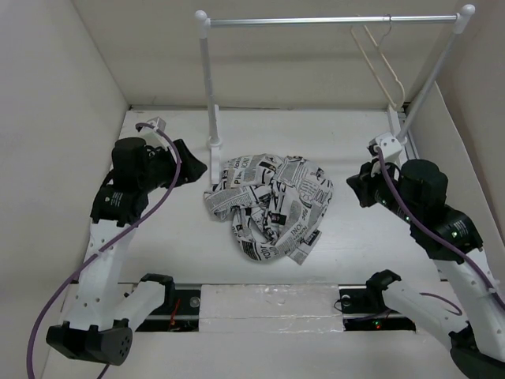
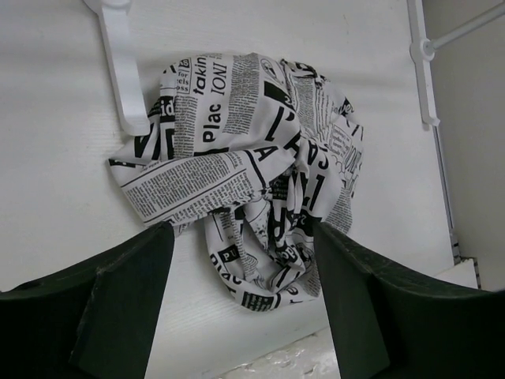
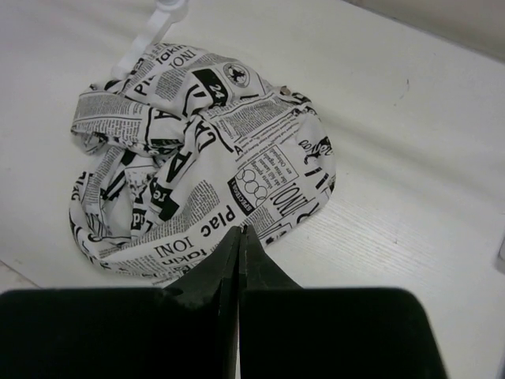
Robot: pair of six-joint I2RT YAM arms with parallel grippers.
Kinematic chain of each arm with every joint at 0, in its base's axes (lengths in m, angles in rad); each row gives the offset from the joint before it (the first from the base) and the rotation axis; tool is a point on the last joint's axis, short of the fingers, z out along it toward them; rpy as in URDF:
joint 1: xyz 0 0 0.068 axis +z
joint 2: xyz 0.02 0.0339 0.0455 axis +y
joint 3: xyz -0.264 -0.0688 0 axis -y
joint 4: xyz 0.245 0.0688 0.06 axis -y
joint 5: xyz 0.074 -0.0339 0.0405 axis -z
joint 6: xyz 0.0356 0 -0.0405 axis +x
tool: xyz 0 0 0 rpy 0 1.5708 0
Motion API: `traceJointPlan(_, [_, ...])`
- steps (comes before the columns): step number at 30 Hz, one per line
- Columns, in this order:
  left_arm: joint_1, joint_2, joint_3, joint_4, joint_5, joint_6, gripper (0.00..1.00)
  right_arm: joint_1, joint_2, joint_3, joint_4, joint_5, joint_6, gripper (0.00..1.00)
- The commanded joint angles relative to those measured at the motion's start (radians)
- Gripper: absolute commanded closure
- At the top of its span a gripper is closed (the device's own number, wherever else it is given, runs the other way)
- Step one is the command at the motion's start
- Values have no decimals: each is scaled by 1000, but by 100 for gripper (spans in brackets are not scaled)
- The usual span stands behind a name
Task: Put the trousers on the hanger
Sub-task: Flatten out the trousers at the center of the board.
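Note:
The trousers lie crumpled in a heap on the table's middle, white cloth with black newspaper print. They also show in the left wrist view and the right wrist view. The cream hanger hangs by its hook from the rail's bar, far right, away from both grippers. My left gripper is open wide and empty, just left of the heap, its jaws framing the heap's near edge. My right gripper is shut and empty, right of the heap, its tips pointing at the cloth's edge.
The clothes rail has a metal bar and white posts; its left post stands right behind the trousers, with its foot touching the cloth. The right post leans by the right wall. Walls close in the table on three sides.

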Motion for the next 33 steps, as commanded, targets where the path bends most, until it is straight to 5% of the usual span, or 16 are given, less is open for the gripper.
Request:
traceJointPlan(1, [-5,8,80,39,39,40,33,-40,8,-18,-2,-56,6,100])
traceJointPlan(8, [-17,246,427,111,174,44,52,-152,12,-170,36,-101,70,98])
traceJointPlan(11, [-17,245,324,195,269,-18,65,-212,29,-291,105,-168,107,70])
traceJointPlan(13, [-17,220,122,260,257,-23,72,-292,48,-355,184,-237,124,51])
traceJointPlan(16, [-48,220,-53,281,158,10,76,-402,77,-478,314,-346,142,37])
traceJointPlan(17, [-98,249,-55,281,78,13,75,-428,86,-507,350,-375,148,35])
traceJointPlan(18, [-323,305,30,222,-197,22,67,-492,125,-567,448,-432,180,30])
traceJointPlan(21, [-416,369,104,163,-327,-3,57,-522,158,-598,508,-484,190,29])
traceJointPlan(24, [-416,305,-33,226,-295,-90,34,-534,250,-604,596,-483,190,28])
traceJointPlan(33, [-425,41,-470,180,-294,-283,23,-551,514,-586,869,-489,262,29])
